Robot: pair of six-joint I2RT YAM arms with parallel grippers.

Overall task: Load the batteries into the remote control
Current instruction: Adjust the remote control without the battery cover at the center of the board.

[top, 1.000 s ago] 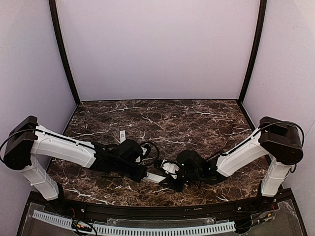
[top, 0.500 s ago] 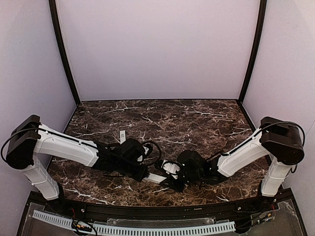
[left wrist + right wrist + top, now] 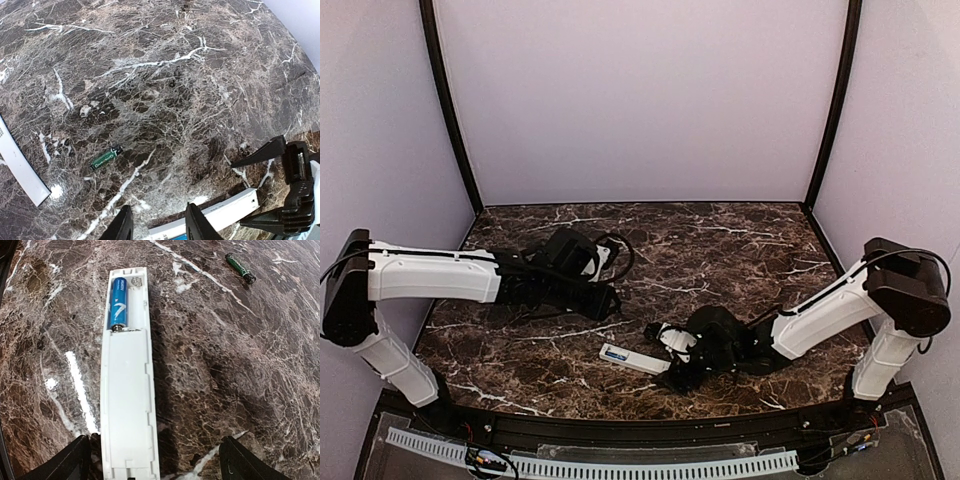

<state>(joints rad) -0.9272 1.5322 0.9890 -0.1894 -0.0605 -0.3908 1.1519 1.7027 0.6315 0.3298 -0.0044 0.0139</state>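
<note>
Right tool [image 3: 156, 462]: released; we see its 2 fingers [image 3: 75, 460] spread wide on either side of the remote control's right end, and neither seems to press it.
Remote control [image 3: 127, 390]: it lies flat on the desk [image 3: 720, 250] near the front edge, about the middle, back side up, with its open battery bay at the left end.
Blue battery [image 3: 118, 305]: we count 1 cell seated in the bay's near slot, and the slot beside it shows a bare spring.
Left tool [image 3: 159, 227]: released; its fingers stand part way apart above the desk, to the left of and beyond the remote control.
Dark green battery [image 3: 106, 159]: it lies on its side on the desk, well apart from the remote control, to the far left of the bay end.
White strip [image 3: 20, 170]: it lies flat on the desk farther off; we cannot tell what it is.
</note>
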